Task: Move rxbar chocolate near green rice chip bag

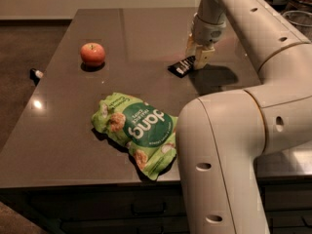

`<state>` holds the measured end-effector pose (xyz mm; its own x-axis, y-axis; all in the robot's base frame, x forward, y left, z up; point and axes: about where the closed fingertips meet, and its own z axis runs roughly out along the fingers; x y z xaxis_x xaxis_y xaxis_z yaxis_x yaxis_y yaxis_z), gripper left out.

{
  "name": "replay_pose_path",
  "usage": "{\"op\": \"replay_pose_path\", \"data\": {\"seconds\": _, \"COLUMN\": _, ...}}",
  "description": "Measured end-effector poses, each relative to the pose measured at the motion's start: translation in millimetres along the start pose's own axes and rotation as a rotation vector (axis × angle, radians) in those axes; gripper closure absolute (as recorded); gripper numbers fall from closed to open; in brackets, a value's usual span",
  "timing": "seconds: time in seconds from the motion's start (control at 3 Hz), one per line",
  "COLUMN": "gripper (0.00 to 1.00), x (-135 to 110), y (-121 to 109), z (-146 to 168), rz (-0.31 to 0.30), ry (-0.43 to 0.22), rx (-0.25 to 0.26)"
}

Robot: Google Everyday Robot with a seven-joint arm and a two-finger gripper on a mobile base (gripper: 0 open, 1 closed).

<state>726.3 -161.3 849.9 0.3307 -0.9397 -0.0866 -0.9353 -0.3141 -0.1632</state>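
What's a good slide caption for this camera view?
Gripper at the black snack bar on a dark table; green chip bag and apple lie apart.
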Motion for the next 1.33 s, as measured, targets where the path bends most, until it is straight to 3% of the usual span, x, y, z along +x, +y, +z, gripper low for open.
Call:
{"op": "replay_pose_path", "data": {"seconds": 0.33, "gripper": 1.0, "x": -1, "y": 15, "z": -5, "rz": -0.021, "ry": -0.067, "rx": 0.012}}
{"op": "replay_pose_path", "data": {"seconds": 0.67, "gripper": 1.0, "x": -13, "y": 45, "z": -8, "rz": -0.056, "ry": -0.16, "rx": 0.01}}
{"op": "replay_pose_path", "data": {"seconds": 1.33, "gripper": 1.0, "x": -46, "y": 90, "z": -9, "rz": -0.14, "ry": -0.227, "rx": 0.001}}
